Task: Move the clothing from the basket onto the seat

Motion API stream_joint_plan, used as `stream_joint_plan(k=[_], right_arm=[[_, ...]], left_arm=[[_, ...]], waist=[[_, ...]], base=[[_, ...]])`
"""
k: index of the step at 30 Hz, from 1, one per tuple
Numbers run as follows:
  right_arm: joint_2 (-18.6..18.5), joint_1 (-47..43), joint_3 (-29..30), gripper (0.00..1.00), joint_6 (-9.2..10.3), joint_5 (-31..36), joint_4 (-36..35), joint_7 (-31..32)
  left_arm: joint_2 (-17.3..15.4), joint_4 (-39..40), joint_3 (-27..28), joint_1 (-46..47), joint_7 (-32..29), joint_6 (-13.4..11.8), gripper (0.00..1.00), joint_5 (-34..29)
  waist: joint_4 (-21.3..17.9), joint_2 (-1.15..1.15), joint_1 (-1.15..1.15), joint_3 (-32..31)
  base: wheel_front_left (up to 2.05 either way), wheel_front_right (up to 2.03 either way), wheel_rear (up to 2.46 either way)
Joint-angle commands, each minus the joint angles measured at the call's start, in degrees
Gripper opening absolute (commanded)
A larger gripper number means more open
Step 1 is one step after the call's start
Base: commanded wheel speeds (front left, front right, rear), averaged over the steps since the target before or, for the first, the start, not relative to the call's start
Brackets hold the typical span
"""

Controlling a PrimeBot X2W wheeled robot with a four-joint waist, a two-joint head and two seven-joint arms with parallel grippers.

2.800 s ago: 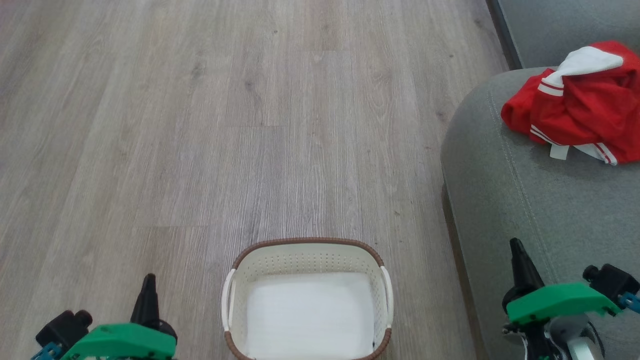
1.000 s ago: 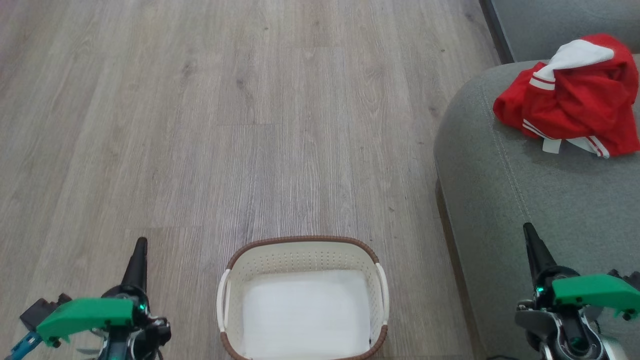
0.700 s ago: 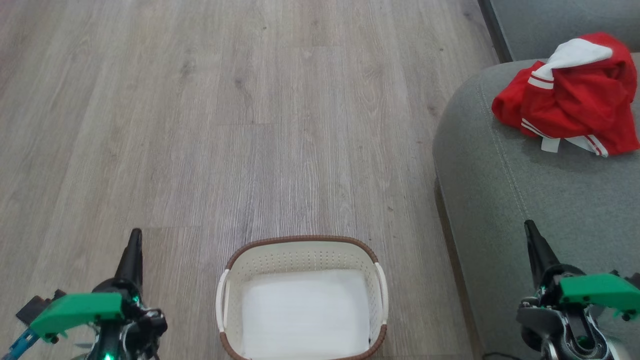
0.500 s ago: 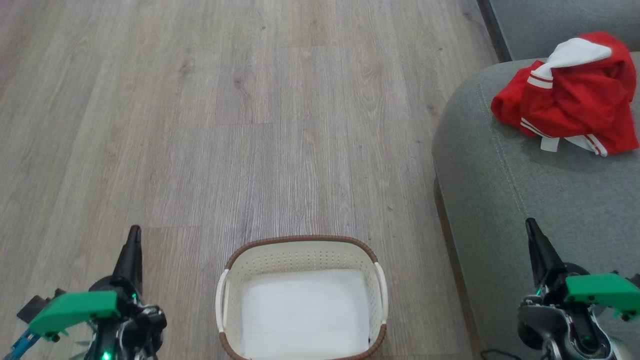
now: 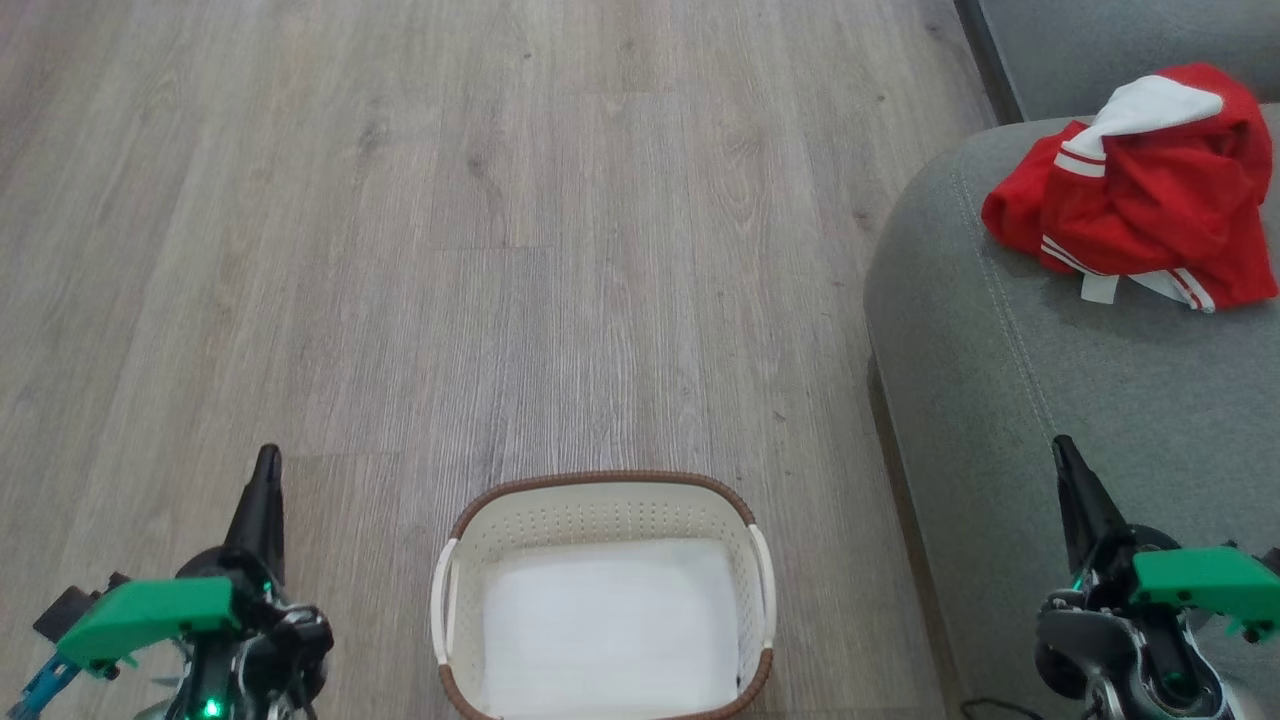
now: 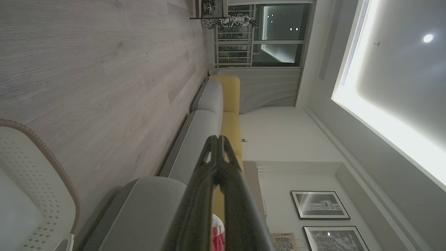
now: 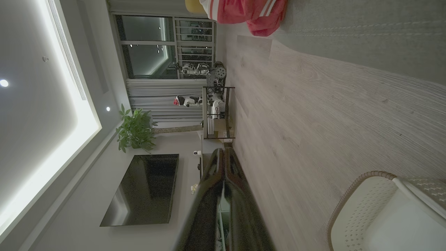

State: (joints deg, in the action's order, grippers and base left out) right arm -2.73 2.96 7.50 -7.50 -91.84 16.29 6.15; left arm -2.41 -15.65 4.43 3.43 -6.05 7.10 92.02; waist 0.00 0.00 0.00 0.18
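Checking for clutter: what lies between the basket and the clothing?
Head view: wood floor, then the seat's rounded corner, separate basket and clothing.

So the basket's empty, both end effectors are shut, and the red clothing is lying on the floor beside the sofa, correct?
Not quite: the clothing lies on the seat, not on the floor, as the head view shows. The basket is empty, and the left end effector and right end effector are both shut.
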Motion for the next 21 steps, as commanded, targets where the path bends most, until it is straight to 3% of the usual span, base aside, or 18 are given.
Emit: stream_joint_plan(k=[1,21], right_arm=[[-0.15,3.23,-0.98,0.0,0.01,-0.32,-2.26,0.34],[-0.15,3.23,-0.98,0.0,0.01,-0.33,-2.26,0.34]], left_arm=[[-0.47,1.59,2.1,2.77,-0.45,0.38,0.0,0.14],[-0.47,1.59,2.1,2.76,-0.45,0.38,0.0,0.14]], waist=[[0.0,0.0,0.0,0.0],[0.0,0.0,0.0,0.0]], base=[[0.0,0.0,0.0],[0.0,0.0,0.0]])
